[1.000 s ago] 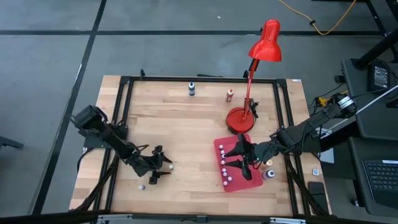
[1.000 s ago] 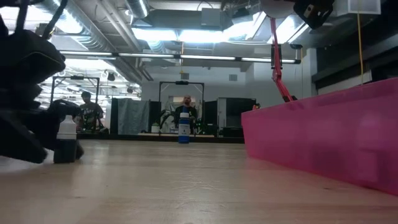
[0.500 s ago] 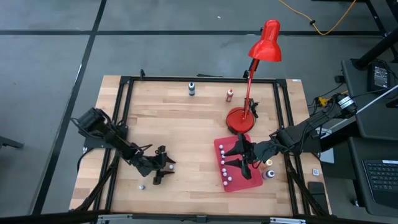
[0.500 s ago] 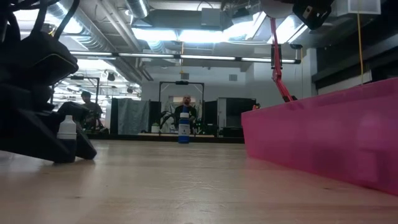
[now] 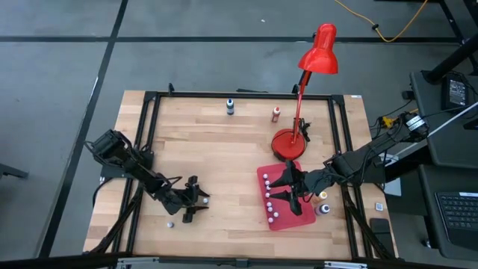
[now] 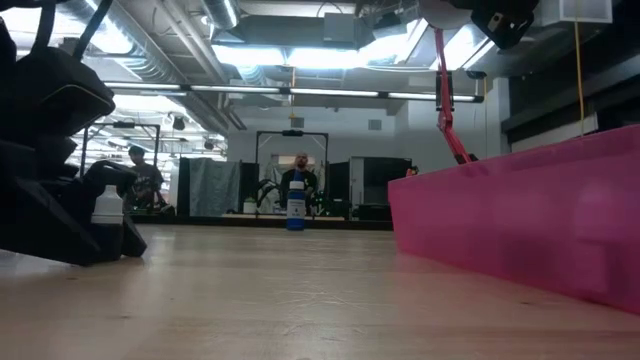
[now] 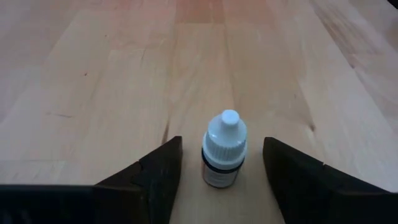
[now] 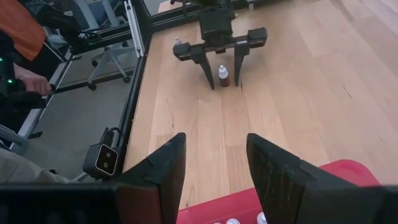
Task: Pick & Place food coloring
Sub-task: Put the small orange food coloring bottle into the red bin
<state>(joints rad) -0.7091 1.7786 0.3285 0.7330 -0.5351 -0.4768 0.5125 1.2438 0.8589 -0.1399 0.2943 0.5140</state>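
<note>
My left gripper (image 7: 222, 163) sits low on the table (image 5: 224, 149), fingers apart, straddling one small bottle (image 7: 223, 149). The bottle stands upright between them, a clear gap on both sides, so no grip yet. From the right wrist it shows the same: bottle (image 8: 224, 75) between the two dark fingers, not touched.

My right gripper (image 5: 287, 188) hangs over the red mat (image 5: 263, 174), fingers apart, nothing in them.

Progress, as I read it: several whitish bottles (image 5: 269, 202) already stand in a column on the mat, so a good part of the placing looks done. Still off the mat:
- the one I'm bracketing
- a pale one (image 5: 170, 223) just beside my left gripper, nearer the table's edge
- a blue one (image 5: 230, 107) and a red one (image 5: 275, 113) at the far side, near the lamp (image 5: 287, 143)
- two more (image 5: 324, 208) just off the mat's right edge

My guess at what's left: close, lift, carry over to the mat, repeat for the strays.
</note>
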